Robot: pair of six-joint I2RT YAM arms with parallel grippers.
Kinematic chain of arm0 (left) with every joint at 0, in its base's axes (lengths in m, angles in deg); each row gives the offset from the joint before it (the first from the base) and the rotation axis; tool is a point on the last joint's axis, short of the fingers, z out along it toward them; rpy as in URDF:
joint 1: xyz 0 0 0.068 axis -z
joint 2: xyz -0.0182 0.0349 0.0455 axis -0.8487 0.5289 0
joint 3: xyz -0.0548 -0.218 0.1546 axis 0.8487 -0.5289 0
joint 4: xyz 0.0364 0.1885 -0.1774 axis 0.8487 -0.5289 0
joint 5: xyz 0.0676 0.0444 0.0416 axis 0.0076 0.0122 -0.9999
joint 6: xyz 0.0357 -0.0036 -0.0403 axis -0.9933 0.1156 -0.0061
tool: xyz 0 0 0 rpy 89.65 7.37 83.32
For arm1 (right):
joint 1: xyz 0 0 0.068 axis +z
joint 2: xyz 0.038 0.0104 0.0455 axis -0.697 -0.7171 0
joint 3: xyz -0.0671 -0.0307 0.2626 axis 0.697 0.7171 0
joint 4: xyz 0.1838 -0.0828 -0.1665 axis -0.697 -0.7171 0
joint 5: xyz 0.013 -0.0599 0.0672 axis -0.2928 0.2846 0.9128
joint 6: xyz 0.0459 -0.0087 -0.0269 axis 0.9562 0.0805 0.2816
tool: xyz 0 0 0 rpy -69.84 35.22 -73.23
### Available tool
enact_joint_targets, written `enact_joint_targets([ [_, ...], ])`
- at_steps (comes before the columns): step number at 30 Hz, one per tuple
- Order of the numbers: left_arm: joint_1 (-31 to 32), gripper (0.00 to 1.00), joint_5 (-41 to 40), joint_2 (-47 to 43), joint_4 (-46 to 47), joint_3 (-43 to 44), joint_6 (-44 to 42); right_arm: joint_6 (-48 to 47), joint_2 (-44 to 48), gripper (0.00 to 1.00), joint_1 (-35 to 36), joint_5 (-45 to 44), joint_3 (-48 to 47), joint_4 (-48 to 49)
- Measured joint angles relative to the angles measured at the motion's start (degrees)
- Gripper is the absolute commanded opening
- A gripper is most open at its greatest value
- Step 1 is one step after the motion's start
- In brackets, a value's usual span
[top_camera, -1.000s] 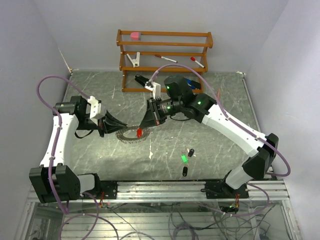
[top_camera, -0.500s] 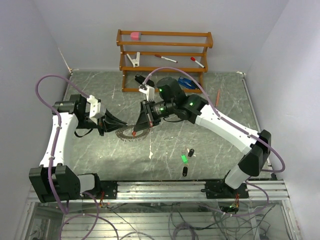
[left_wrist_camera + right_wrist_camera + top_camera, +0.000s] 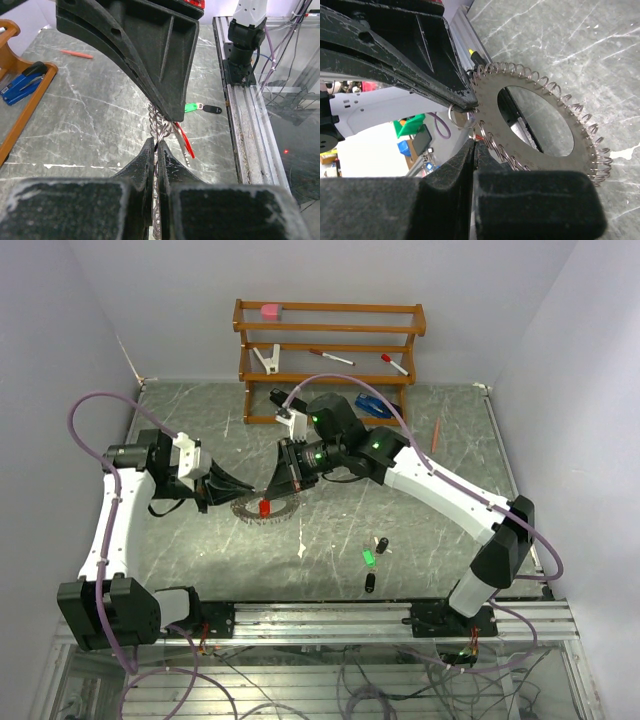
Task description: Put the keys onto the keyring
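The keyring [image 3: 272,515], a flat silvery ring with wire loops round its rim, is held on edge well above the table. My left gripper [image 3: 238,490] is shut on its left rim, which runs between the jaws [image 3: 157,141]. My right gripper [image 3: 272,492] is shut on a small ring above the red key [image 3: 264,507], pressed against the rim loops [image 3: 474,141] beside the left fingertip. The red key [image 3: 185,142] hangs by the ring [image 3: 572,150]. A green key [image 3: 368,557] and two black keys [image 3: 381,543] [image 3: 369,583] lie on the table near the front.
A wooden rack [image 3: 330,350] at the back holds a pink block [image 3: 270,311], a white clip [image 3: 268,360] and red-capped markers [image 3: 331,357]. A blue stapler [image 3: 375,405] lies at its foot. An orange pencil [image 3: 436,435] lies to the right. A metal rail [image 3: 320,612] runs along the near edge.
My right gripper has carried the red key leftward along the keyring, closer to the left gripper. The left arm has held still.
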Motion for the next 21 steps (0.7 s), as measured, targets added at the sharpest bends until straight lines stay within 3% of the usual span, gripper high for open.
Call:
enact_joint_targets([
  [21,0.00,0.07,-0.02,-1.40,0.07,0.00,0.85,-0.02,-0.76,0.00,0.11,-2.10,-3.10,-2.10],
])
